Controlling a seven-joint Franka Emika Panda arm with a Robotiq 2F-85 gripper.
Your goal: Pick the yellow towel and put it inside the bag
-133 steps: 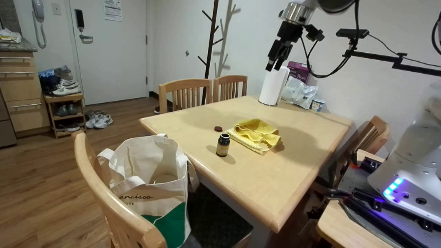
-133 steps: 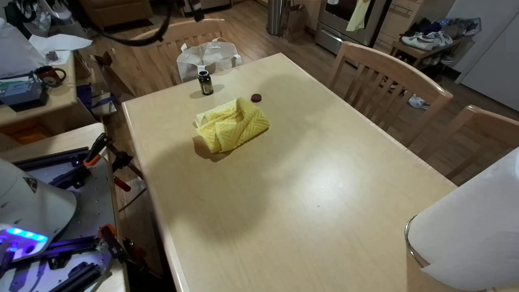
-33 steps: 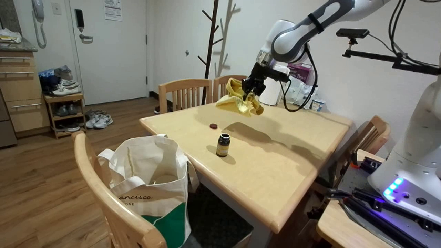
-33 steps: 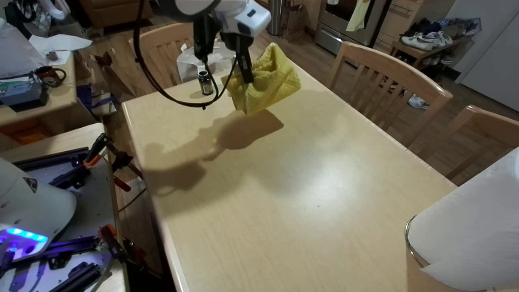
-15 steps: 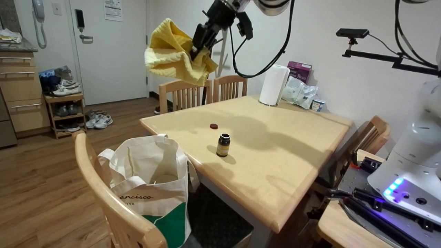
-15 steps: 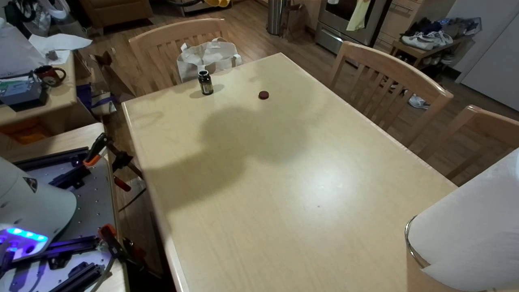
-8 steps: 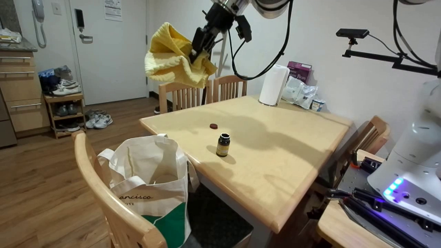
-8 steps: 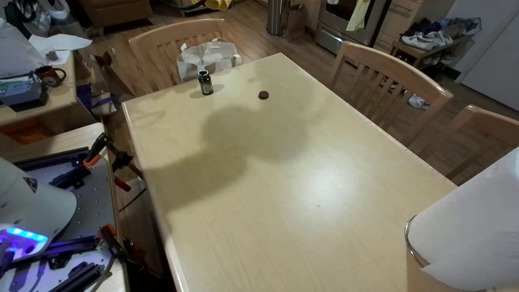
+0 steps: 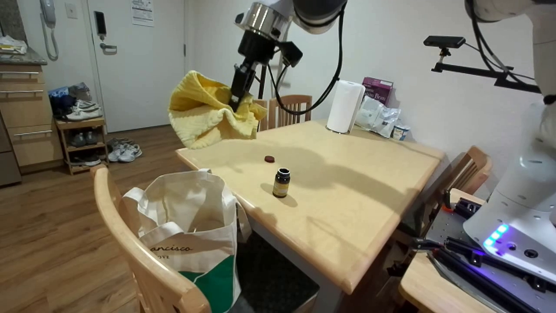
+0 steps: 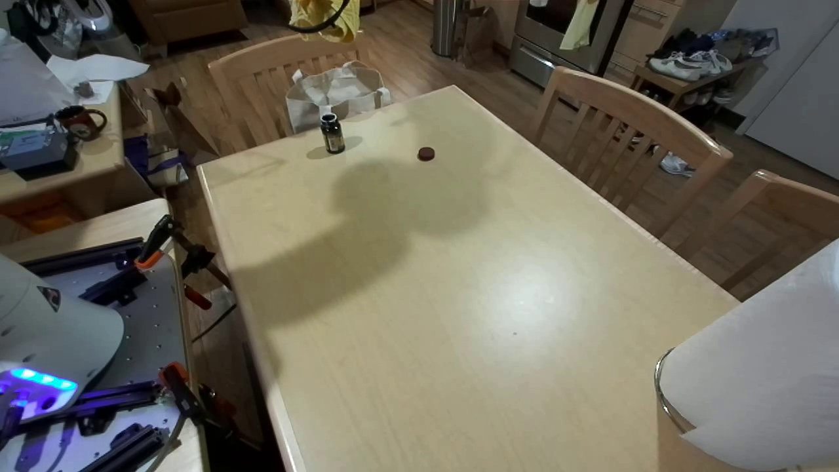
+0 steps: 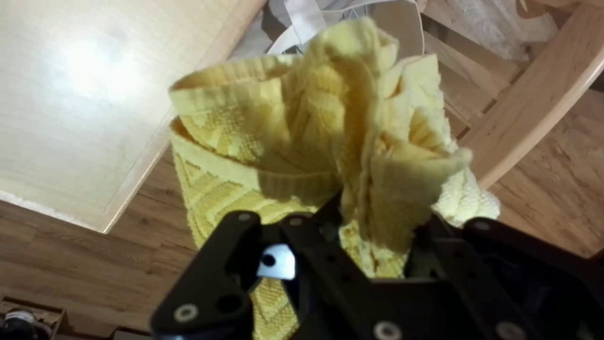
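The white jointed robot arm (image 9: 523,191) arched past the upper edge of an exterior view, its wrist slanting down toward the lower left. The black two-fingered gripper (image 11: 381,225) was clamped on gathered folds of the soft yellow cloth towel (image 9: 204,119). Ribbed and chevron-textured, the towel hung flared and crumpled in the air, higher than and apart from the cream fabric tote bag (image 9: 204,252), a slack-handled, wide-mouthed sack with a green lower panel. On the smooth, pale wooden table (image 9: 343,230) stood the dark, glossy, yellow-labelled bottle (image 9: 281,184), near the flat dark-red disc (image 9: 269,159).
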